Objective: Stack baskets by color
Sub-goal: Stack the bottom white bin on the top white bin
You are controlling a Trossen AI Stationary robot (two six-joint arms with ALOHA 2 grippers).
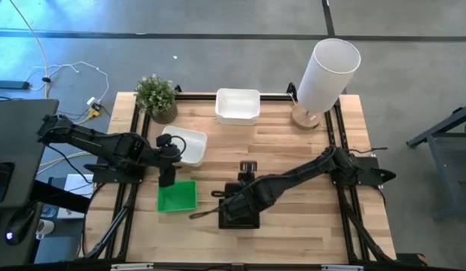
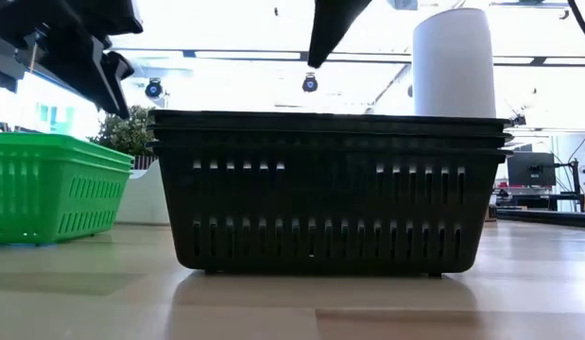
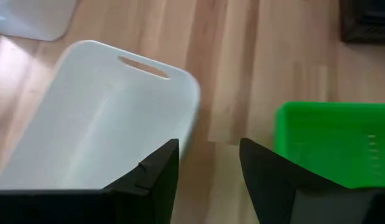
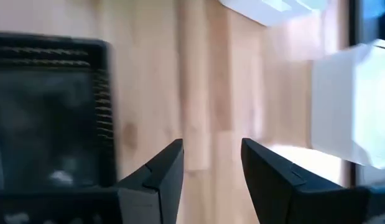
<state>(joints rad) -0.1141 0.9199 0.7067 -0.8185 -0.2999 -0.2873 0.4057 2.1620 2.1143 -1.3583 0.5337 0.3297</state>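
Black mesh baskets (image 2: 330, 194) sit nested in one stack near the table's front middle (image 1: 239, 214). A green basket (image 1: 177, 196) stands to their left, by the front. One white basket (image 1: 186, 145) rests behind the green one, another (image 1: 237, 105) at the far edge. My left gripper (image 3: 209, 162) hangs open above bare wood between the near white basket (image 3: 99, 124) and the green basket (image 3: 335, 143). My right gripper (image 4: 212, 162) is open in the air just behind the black stack (image 4: 49, 112), holding nothing.
A tall white cylinder (image 1: 327, 71) on a wooden base stands at the far right corner, and a small potted plant (image 1: 157, 96) at the far left corner. Black frame rails (image 1: 334, 135) run along the table's sides. Bare wood lies at the table's right and centre.
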